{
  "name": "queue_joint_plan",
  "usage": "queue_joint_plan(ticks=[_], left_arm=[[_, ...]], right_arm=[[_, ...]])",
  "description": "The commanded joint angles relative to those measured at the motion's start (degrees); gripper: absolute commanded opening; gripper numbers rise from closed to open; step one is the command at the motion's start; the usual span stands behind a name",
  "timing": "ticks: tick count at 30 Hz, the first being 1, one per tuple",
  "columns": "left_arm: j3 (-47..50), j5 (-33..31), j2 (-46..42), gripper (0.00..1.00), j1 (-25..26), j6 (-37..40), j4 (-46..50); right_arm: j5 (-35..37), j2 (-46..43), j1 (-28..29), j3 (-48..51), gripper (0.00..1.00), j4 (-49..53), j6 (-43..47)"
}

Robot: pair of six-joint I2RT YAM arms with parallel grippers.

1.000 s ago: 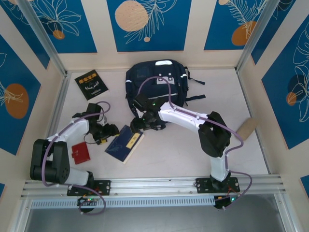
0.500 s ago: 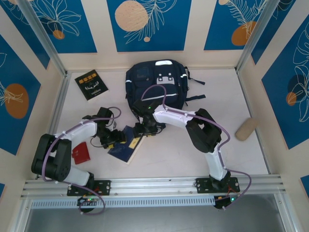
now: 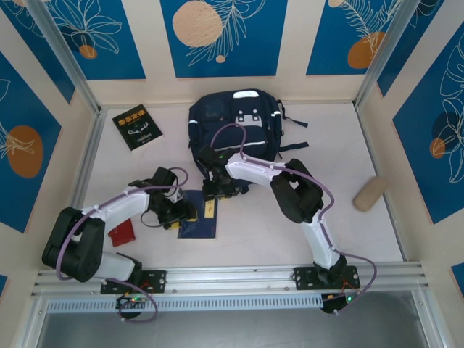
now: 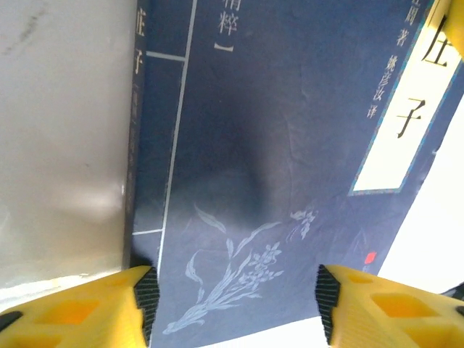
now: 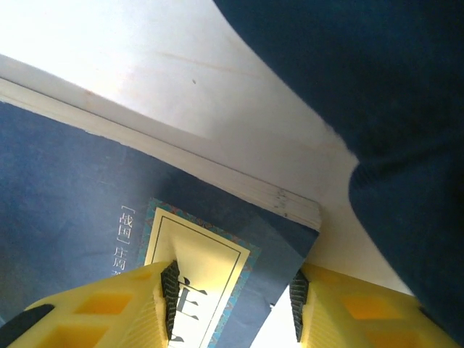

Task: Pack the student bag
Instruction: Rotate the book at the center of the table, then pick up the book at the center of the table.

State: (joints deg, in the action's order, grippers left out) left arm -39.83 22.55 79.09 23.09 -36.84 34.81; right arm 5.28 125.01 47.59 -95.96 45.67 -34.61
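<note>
Item: small red flat object (image 3: 122,232), on the table (image 3: 275,232) by the left arm.

Item: left gripper (image 3: 181,214), held over a navy book (image 3: 199,219) with a cream title label. Its jaws are set apart above the cover, nothing clamped between the yellow fingers (image 4: 87,308).

Item: right gripper (image 3: 217,190), placed at the book's far corner. Its jaws are partly parted astride that corner; whether the pads (image 5: 170,288) bite cannot be told.

Item: student bag (image 3: 235,130), laid flat at the table's far middle, just beyond the book. Dark navy fabric, a white horizontal stripe, white-grey patches near the top and dark straps trailing right are noted.

Item: black book (image 3: 138,127), far left.
</note>
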Motion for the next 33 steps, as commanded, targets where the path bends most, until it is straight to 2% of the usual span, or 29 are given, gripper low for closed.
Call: queue_joint_plan(ticks=[1,6,12,17,21,26,30,33], left_arm=[[-2.0,-3.0,-2.0,0.65,-1.2,0.7,4.2],[-1.8,-3.6,-1.5,0.67,-3.5,2.5,4.9],[-2.7,-2.2,1.5,0.66,-3.5,3.9,3.5],[-3.4,-1.4,3.3,0.63,-3.4,4.5,2.6],[-3.7,0.0,4.3,0.61,-3.5,4.6,1.5],[-3.5,1.8,5.6,0.61,-3.5,5.8,0.4],[-3.2,5.6,6.3,0.59,-3.5,6.1,-1.4],[-3.2,9.8,5.4,0.52,-3.5,5.5,-2.6]], right_arm=[[3.3,-1.1,-0.7,-1.4,0.50,-0.7,2.1],[0.8,-8.8,-0.1,4.6,0.61,-0.7,0.2],[-3.6,-10.0,2.5,8.3,0.61,2.0,-0.7],[-4.5,-8.0,2.9,9.7,0.54,1.5,-1.8],[-4.0,-6.1,2.7,9.3,0.43,2.1,-2.0],[-3.3,-4.2,2.3,9.9,0.38,2.8,-1.9],[-3.1,-3.1,2.0,10.2,0.35,2.8,-1.8],[-3.1,-2.5,2.0,10.2,0.34,2.8,-1.8]])
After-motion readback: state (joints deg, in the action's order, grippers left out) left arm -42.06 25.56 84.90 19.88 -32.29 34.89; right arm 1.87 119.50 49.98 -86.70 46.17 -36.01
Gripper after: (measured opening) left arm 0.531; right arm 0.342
